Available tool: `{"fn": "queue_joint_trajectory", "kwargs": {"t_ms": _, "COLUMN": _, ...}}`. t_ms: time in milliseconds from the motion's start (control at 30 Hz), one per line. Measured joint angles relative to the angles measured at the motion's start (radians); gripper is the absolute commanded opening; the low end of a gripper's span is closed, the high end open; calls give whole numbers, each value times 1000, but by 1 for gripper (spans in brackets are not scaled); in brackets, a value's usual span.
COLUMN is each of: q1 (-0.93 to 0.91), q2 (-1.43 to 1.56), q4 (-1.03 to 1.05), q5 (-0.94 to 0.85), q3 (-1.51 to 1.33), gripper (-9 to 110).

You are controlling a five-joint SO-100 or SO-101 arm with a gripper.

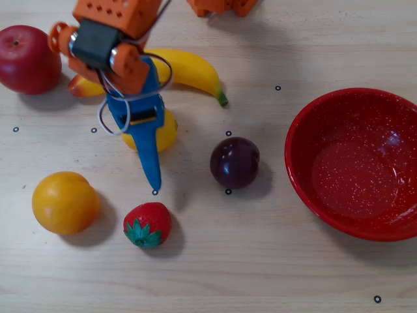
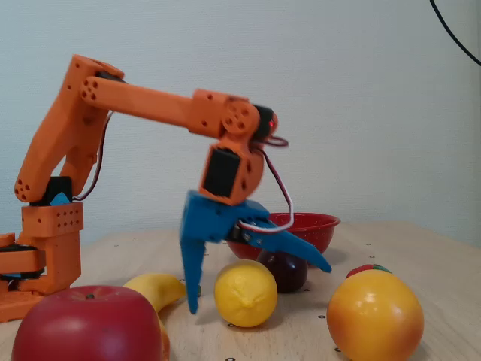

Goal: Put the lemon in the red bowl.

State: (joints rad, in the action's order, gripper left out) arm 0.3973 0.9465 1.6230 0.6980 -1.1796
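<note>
Straddling the lemon [image 2: 245, 292] in the fixed view, the gripper [image 2: 259, 286] stood with its blue fingers spread wide: one pointed almost straight down at the tabletop to the left of the fruit, the other slanted out to the right, above and past it. Nothing was held. From the overhead view the lemon [image 1: 165, 132] lay left of centre in the upper half of the frame, mostly covered by the arm, with parts of it showing on both sides of the long blue finger whose tip reached down toward the strawberry [image 1: 147, 224]. Its nubbed end seemed to face the fixed camera, so its long axis probably ran from left to right across the overhead frame, not down it as the finger did. The fruit therefore sat just below and between the jaws, and the grasp seemed to call for a little more descent before closing. The red bowl [image 1: 306, 195] waited empty at the right edge, well apart, with the plum [image 1: 234, 162] lying between it and the lemon.
</note>
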Motion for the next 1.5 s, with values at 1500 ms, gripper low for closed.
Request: {"fn": "queue_joint_trajectory", "kwargs": {"t_ms": 1500, "q1": -11, "q2": -75, "q4": -3, "q5": -21, "q3": 83, "gripper": 54}}
